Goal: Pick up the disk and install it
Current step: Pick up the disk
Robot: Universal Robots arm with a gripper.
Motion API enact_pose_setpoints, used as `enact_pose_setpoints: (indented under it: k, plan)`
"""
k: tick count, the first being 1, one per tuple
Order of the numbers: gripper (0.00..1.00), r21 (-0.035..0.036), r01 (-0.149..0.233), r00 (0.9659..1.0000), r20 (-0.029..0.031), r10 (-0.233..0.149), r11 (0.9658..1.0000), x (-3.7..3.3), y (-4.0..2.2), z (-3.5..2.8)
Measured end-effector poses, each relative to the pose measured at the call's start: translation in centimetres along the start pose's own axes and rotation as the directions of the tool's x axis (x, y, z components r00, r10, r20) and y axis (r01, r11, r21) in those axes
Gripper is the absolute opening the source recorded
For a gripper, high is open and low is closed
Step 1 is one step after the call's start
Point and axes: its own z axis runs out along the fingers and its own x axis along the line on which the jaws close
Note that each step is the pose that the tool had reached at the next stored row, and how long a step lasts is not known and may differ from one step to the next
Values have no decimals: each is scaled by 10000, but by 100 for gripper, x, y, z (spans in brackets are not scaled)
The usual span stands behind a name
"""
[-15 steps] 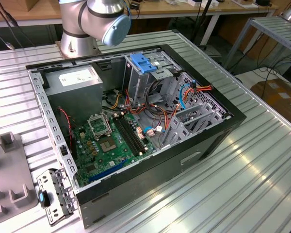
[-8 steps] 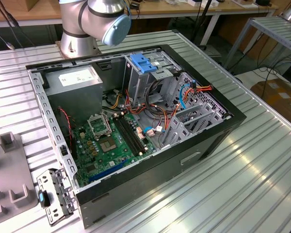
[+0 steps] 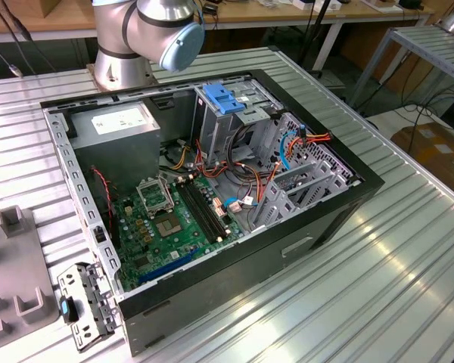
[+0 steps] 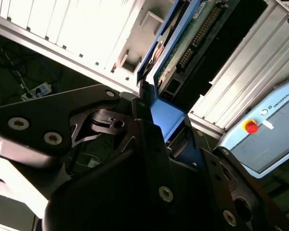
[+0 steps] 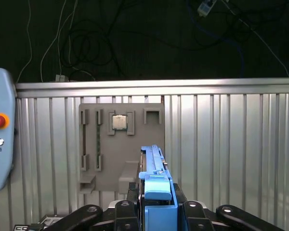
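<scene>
The arm (image 3: 136, 26) I operate is silver-grey and cylindrical, with a light-blue joint cap (image 3: 185, 41). Its end effector (image 5: 156, 195) is matte black; silver screws (image 4: 18, 123) fasten its linkage plates (image 4: 53, 113).

Open computer case (image 3: 318, 227) lies on the surface (image 3: 393, 295), arm base (image 3: 125, 68) behind it. Inside: power supply (image 3: 117, 125) in the far corner toward the exterior view's left, motherboard (image 3: 166, 227) on the case floor, drive cage (image 3: 227, 106) at the far wall. Parts tray (image 3: 15, 272) lies at the exterior view's left; bracket (image 3: 83, 302) just beside the case. First wrist view: disk (image 5: 153, 166) stands edge-on, clamped in the gripper (image 5: 156, 204), parts tray beyond.
</scene>
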Motion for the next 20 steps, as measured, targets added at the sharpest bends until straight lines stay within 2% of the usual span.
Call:
enact_pose_setpoints:
  k: [6,16,20]
  plan:
    - [37,-5,0,10000,1,0,10000,3,-2,-54]
    - [37,-4,1,10000,2,-1,10000,3,-2,-55]
    - [37,-4,0,10000,2,0,10000,2,-38,-54]
